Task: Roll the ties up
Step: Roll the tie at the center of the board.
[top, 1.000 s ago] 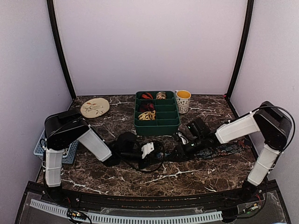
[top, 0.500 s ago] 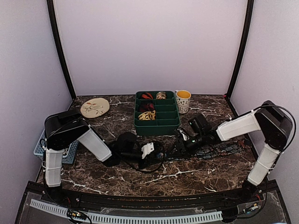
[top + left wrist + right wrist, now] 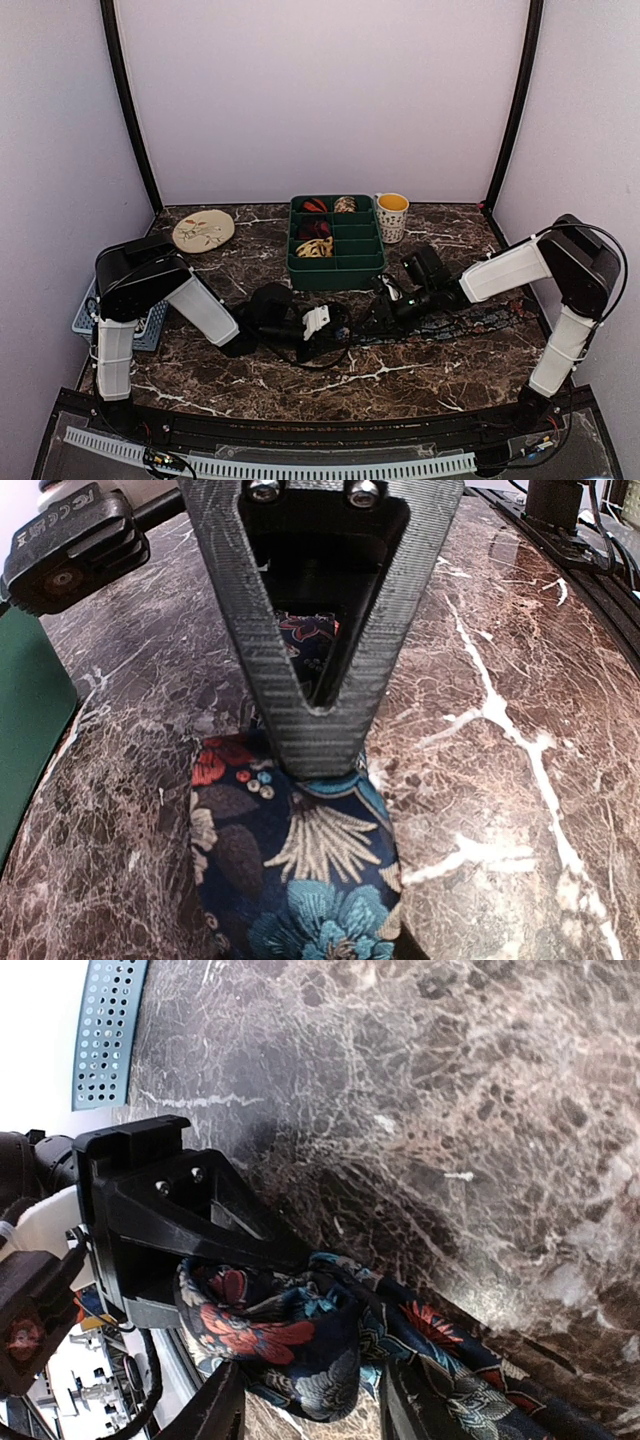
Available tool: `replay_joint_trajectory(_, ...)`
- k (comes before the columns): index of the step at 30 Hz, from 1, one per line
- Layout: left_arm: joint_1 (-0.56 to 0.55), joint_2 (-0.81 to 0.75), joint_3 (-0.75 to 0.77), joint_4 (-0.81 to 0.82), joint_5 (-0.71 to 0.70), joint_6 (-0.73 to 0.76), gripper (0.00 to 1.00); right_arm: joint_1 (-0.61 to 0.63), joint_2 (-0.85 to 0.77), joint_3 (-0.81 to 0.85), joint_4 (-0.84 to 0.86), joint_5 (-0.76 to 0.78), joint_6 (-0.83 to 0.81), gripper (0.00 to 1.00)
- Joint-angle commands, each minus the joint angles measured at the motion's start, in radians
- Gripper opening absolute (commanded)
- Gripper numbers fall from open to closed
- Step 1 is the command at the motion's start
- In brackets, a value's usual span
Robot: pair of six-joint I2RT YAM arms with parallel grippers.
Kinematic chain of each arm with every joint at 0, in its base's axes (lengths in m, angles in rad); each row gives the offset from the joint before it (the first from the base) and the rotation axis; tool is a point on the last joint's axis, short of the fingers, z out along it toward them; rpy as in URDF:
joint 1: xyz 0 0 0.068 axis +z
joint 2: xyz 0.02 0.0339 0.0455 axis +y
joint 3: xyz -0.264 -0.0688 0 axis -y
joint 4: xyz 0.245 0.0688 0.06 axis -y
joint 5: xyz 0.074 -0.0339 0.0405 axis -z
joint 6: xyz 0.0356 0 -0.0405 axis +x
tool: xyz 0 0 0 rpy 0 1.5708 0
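Observation:
A dark floral tie [image 3: 480,320] lies along the table right of centre. Its near end [image 3: 295,870] shows blue and cream flowers, and my left gripper [image 3: 315,755] is shut on it, the fingers meeting in a V. That end is bunched into a loose fold [image 3: 290,1345] with red and blue flowers. My right gripper [image 3: 305,1405] stands open around the fold, one finger on each side. In the top view the left gripper [image 3: 338,328] and right gripper [image 3: 380,314] almost meet. Rolled ties [image 3: 314,228] sit in the green tray [image 3: 336,272].
Right of the tray stands a yellow-rimmed cup [image 3: 392,215]. At the back left is a patterned plate [image 3: 203,230], and a blue perforated basket [image 3: 85,312] sits at the left edge. Black cables loop under the left gripper.
My right gripper has opened and shifted slightly left toward the left gripper. The left arm and its hold on the tie have not changed.

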State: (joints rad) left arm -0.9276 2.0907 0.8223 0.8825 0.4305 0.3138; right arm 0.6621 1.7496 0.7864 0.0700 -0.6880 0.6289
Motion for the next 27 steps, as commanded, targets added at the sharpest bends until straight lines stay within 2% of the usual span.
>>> replay_joint_trajectory(1,-0.007,-0.011,-0.021,-0.101,0.014,0.014,0.27,-0.006,-0.021,0.033,0.037,-0.002,-0.004,0.45)
replay_joint_trajectory(8,-0.007,-0.009,-0.018,-0.111,0.017,0.019,0.27,-0.006,-0.023,0.033,0.043,-0.015,-0.004,0.35)
replay_joint_trajectory(14,-0.005,-0.009,-0.014,-0.111,0.004,0.000,0.29,-0.005,-0.019,0.015,0.087,-0.044,0.025,0.04)
replay_joint_trajectory(15,-0.003,-0.009,-0.011,-0.114,0.004,-0.014,0.32,-0.005,-0.020,0.009,0.091,-0.044,0.027,0.00)
replay_joint_trajectory(21,0.004,-0.036,-0.024,-0.079,-0.005,-0.074,0.59,-0.004,-0.020,-0.056,0.200,-0.042,0.098,0.00)
replay_joint_trajectory(27,0.003,-0.054,-0.061,-0.021,-0.024,-0.109,0.74,-0.004,0.022,-0.097,0.253,-0.032,0.106,0.00)
